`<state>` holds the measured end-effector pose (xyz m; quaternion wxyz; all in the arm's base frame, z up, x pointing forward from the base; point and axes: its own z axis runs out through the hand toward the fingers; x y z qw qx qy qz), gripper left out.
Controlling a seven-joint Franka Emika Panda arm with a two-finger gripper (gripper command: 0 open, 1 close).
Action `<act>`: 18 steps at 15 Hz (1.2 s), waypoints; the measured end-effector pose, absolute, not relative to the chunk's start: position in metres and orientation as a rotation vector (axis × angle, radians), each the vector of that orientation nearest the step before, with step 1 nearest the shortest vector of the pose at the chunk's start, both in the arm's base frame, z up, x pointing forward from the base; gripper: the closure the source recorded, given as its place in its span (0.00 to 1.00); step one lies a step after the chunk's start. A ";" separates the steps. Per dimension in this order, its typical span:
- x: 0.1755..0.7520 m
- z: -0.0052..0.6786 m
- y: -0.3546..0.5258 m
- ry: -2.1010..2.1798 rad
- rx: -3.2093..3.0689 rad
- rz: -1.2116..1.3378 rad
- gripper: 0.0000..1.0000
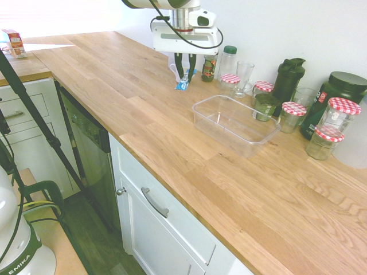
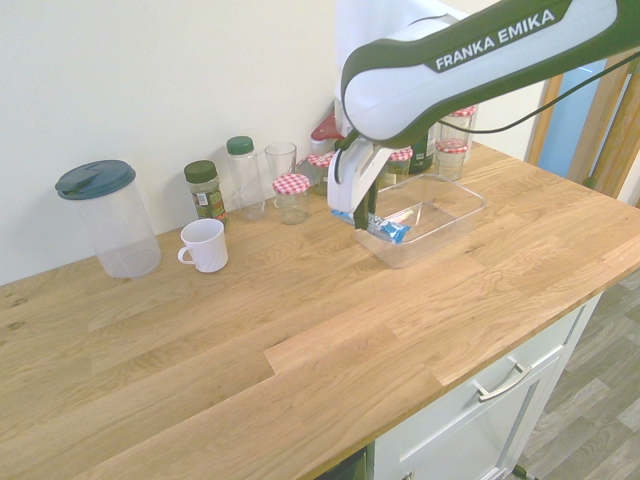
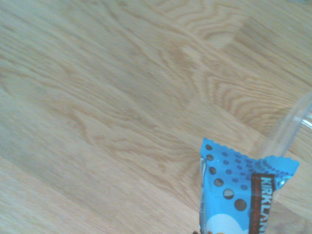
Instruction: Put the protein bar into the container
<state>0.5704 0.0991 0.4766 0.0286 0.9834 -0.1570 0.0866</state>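
Observation:
The protein bar is a small bar in a shiny blue wrapper, and my gripper is shut around its middle. It hangs a little above the wooden counter, just off the short end of the container, a shallow clear plastic tub with nothing in it. From the other side, the protein bar dangles from the gripper in front of the container's near end. In the wrist view the protein bar shows blue with dark dots, with the container's rim beside it.
Along the wall stand jars with red-checked lids, a dark shaker bottle, a drinking glass and a spice jar. A white mug and a large clear jug sit further along the wall.

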 end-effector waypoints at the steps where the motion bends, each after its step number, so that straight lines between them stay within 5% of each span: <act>1: 0.574 0.478 0.085 -0.538 3.030 0.264 1.00; 18: 0.602 0.423 0.002 -0.855 3.026 0.138 1.00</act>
